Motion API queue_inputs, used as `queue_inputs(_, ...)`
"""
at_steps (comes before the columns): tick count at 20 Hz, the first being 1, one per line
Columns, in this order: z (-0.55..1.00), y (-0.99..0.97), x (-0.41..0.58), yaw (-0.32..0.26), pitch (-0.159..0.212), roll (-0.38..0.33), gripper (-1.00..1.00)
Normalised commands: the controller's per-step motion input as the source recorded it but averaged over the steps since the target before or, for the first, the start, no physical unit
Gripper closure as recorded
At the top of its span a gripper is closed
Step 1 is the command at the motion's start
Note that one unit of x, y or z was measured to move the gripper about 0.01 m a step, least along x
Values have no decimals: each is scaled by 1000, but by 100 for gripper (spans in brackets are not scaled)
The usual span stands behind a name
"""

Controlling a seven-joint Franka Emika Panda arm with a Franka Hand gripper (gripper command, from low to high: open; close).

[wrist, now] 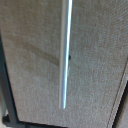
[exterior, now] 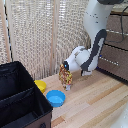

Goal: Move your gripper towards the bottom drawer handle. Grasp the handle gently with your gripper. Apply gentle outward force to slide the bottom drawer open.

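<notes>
In the exterior view my white arm bends down from the upper right, and its gripper end sits low beside the dark brown dresser. The bottom drawer is at the exterior view's right edge, with its thin silver handle a short way from the gripper end. The fingers are too small and too hidden by the wrist to make out. The wrist view is filled by a brown-grey drawer front seen close up. A slim silver bar, the handle, runs across it. No fingers show there, and nothing touches the bar.
A colourful snack bag stands on the wooden table top just beside the arm's wrist. A blue bowl and a yellow bowl lie nearby. A large black box fills the lower left. Another drawer sits above the bottom one.
</notes>
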Motion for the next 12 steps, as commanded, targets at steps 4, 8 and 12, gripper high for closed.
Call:
queue_inputs(4, 96, -607, -410, 13, -72, -57, -100)
queue_inputs(8, 5, -668, -372, 31, -62, -43, -100)
queue_inputs(12, 0, -671, -78, 7, -39, -2, 100)
